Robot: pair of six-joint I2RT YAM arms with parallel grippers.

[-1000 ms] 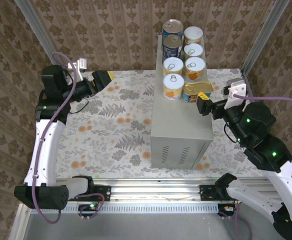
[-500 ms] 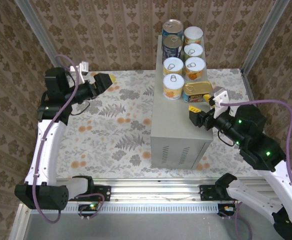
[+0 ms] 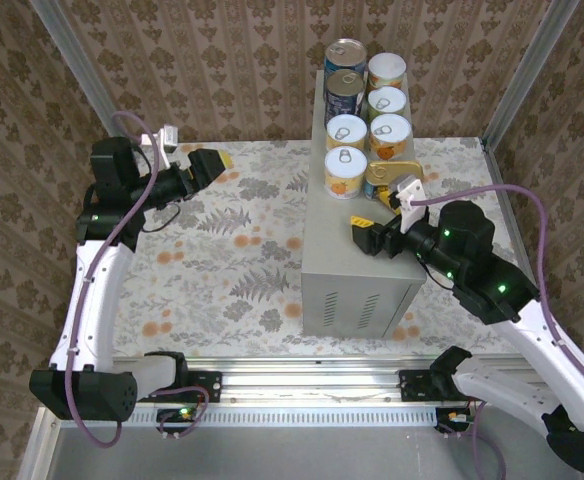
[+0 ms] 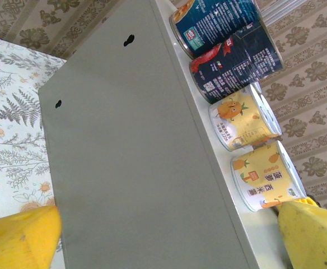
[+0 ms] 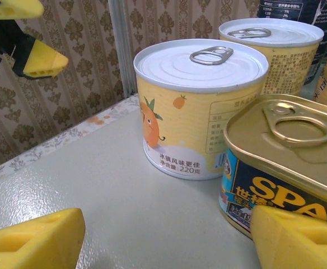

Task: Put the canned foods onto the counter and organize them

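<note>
Canned foods [image 3: 390, 135] stand in two rows on the flat top of the counter [image 3: 332, 235], running from its far edge toward the middle. In the left row, two blue-labelled cans [image 3: 344, 90] sit at the far end, with two yellow cans [image 3: 345, 170] nearer. In the right row, three more yellow cans with white pull-tab lids are followed by the SPAM tin [image 3: 380, 175], which lies against the counter's right edge. The tin's gold lid faces up and it is just beside the nearest left-row can [image 5: 200, 106].

The right gripper [image 3: 360, 232] is low over the bare near half of the top, pointing at the rows. Its yellow pads [image 5: 34, 241] are apart, with only bare counter between them, and the SPAM tin is just beyond the right pad.

The left gripper [image 3: 212, 160] hangs over the floral table [image 3: 222, 260] near its far edge, well apart from the counter's left wall. Its jaws are wide and empty.
</note>
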